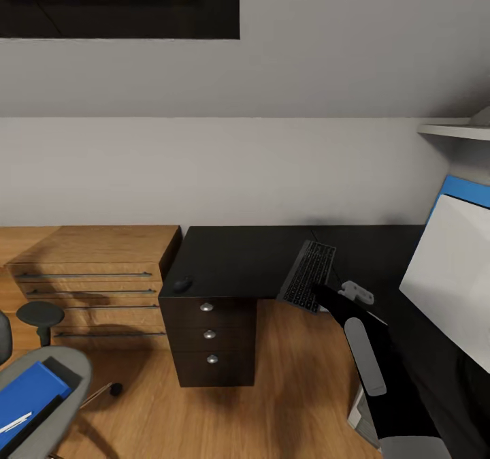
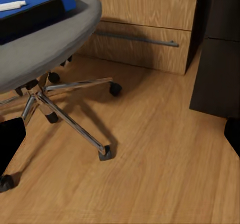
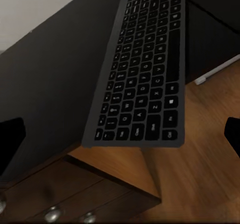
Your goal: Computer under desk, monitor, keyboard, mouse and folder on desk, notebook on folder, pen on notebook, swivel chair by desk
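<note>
The right gripper (image 1: 325, 294) hangs wide open just short of the keyboard (image 1: 307, 274), whose near end overhangs the desk (image 1: 231, 261) edge. Best pinch that end squarely and slide it toward the monitor (image 1: 452, 275).

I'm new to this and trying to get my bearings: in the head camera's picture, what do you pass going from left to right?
Swivel chair carrying the folder → wooden dresser → mouse → drawer unit → keyboard → right gripper → monitor.
</note>
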You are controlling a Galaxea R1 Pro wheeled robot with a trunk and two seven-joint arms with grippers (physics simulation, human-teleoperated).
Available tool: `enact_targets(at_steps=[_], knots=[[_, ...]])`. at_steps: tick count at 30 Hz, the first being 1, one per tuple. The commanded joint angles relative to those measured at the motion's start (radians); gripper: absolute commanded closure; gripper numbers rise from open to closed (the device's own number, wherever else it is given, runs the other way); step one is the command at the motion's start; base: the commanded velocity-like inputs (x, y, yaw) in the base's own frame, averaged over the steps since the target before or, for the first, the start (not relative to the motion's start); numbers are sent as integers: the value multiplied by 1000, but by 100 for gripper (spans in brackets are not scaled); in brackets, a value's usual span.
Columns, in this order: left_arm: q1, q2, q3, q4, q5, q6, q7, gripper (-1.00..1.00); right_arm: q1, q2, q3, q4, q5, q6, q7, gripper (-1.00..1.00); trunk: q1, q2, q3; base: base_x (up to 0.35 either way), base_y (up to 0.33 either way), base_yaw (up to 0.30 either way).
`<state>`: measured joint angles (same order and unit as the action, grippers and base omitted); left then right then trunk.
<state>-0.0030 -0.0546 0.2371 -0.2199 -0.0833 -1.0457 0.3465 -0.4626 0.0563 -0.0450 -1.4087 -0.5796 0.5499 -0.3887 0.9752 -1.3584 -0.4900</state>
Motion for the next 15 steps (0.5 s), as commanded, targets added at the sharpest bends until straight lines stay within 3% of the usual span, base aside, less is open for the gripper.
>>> enact_targets(at_steps=[1, 2, 5, 15], knots=[[0, -4, 6, -24, -9, -2, 8, -100, -1, 1, -1, -2, -20, 3, -8, -100, 0, -1, -1, -3, -4, 0], [0, -9, 5, -52, -9, 4, 11, -100, -1, 1, 0, -2, -30, 3, -7, -100, 0, -1, -1, -3, -3, 0], [0, -27, 5, -158, -9, 136, 16, -100, -1, 1, 0, -4, -61, 3, -7, -100, 0, -1, -1, -2, -2, 0], [0, -67, 9, -610, -2, 752, 17, -100, -1, -1, -6, 9, -229, 1, -4, -100, 0, -1, -1, 0, 0, 0]])
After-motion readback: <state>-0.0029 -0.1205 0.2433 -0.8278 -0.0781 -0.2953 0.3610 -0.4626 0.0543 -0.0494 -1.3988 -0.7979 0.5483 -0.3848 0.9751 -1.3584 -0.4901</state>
